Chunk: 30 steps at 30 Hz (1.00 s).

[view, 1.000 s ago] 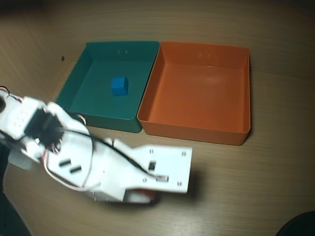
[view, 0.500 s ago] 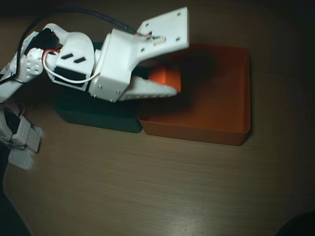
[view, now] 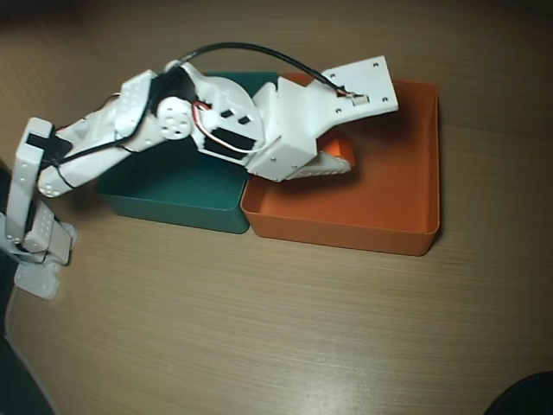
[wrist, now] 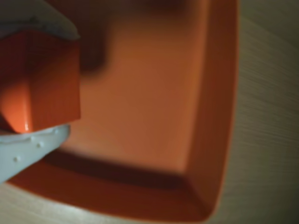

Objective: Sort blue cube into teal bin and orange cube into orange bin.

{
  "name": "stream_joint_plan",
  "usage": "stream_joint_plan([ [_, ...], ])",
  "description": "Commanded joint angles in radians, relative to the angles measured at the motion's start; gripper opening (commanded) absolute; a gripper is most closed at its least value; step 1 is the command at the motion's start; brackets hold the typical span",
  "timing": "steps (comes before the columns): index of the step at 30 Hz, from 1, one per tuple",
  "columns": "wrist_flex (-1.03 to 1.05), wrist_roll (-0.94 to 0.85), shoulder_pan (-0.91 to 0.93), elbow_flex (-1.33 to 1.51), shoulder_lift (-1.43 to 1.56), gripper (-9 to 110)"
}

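- The gripper (wrist: 32,81) is clamped on the orange cube (wrist: 39,81): in the wrist view one pale finger (wrist: 32,21) lies along the cube's top face and the other along its bottom face, at the left edge of the picture.
- In the overhead view the gripper (view: 339,156) hangs over the left part of the orange bin (view: 406,112); the cube is mostly hidden under the wrist housing there, with only a sliver of orange at the fingers.
- Ahead of the fingers, to the right in the wrist view, the floor of the orange bin (wrist: 140,102) is bare and smooth; a dark shadow lies on it just past the cube.
- The bin's right wall and lower wall rise beyond that floor and meet in a corner at the lower right of the wrist view; the cube is apart from both walls.
- Behind the gripper in the overhead view, the teal bin (view: 164,186) stands wall to wall with the orange bin; the arm (view: 130,130) stretches across its upper half and covers much of its floor.
- I cannot see the blue cube in either view; the arm hides the part of the teal bin's floor beneath it.
- The table (view: 285,320) is light wood-grain board, open on the near side of both bins and to the right of the orange bin's wall.
- The arm's base (view: 39,242) stands on the table at the far left of the overhead view, below the teal bin's left corner.
- A dark rounded shape cuts the lower right corner of the overhead view; what it is cannot be told.
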Motion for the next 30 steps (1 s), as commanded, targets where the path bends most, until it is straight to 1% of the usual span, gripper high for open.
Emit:
stream_joint_plan([
  [1,-0.014,0.015,-0.015,-0.158,-0.018,-6],
  [9,-0.014,0.020,-0.032,-0.276,-0.152,-5],
  [19,-0.014,0.015,-0.038,-0.278,-0.169,-5],
  [22,-0.014,0.012,-0.038,-0.270,-0.169,1],
  [27,-0.014,0.005,-0.034,-0.270,-0.169,16],
  [30,-0.014,0.005,-0.032,-0.270,-0.169,22],
])
